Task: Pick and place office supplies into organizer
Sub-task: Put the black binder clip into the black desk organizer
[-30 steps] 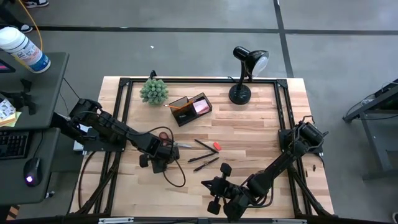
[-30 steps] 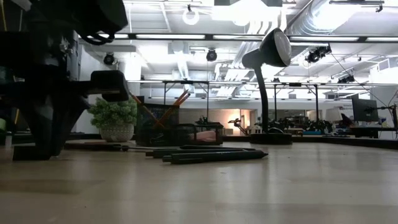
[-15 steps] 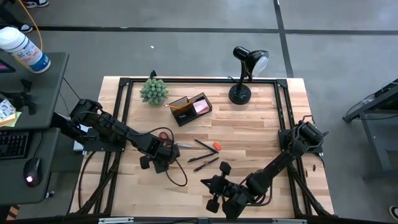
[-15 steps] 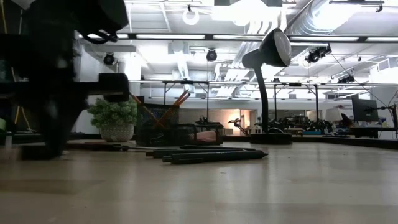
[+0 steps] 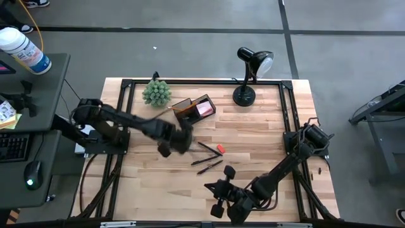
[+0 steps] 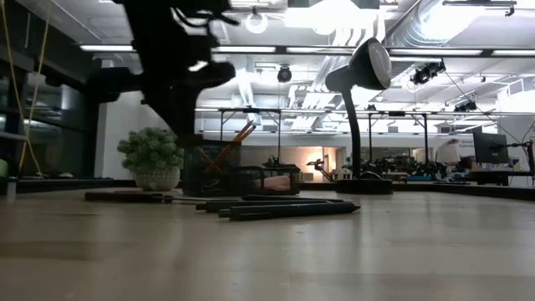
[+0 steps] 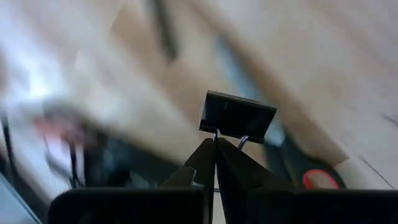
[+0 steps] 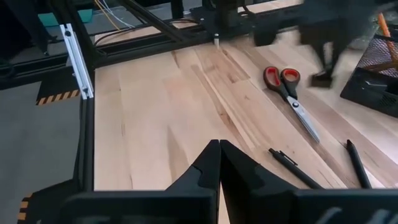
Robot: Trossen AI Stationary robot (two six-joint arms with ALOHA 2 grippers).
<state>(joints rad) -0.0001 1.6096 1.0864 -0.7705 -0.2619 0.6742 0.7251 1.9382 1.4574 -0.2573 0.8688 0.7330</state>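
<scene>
The left arm is stretched from the left edge toward the middle of the high view, with the left gripper (image 5: pixel 181 138) raised above the table (image 5: pixel 253 136) just below the organizer (image 5: pixel 193 110), its fingers pinched tight on the wire handle of a black binder clip (image 7: pixel 237 116). The right arm is folded along the lower right of that view, the right gripper (image 5: pixel 218 190) closed on nothing near the bottom centre. Red-handled scissors (image 8: pixel 288 91), black pens (image 5: pixel 207 158) and a red eraser (image 5: pixel 220 149) are left on the wood at the frame's centre.

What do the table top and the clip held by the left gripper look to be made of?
Table top: pale wood planks, apparently butcher-block, matte; the grain and plank seams show. Binder clip, pinched in the left gripper: probably black painted metal, with thin bright wire handles.
</scene>
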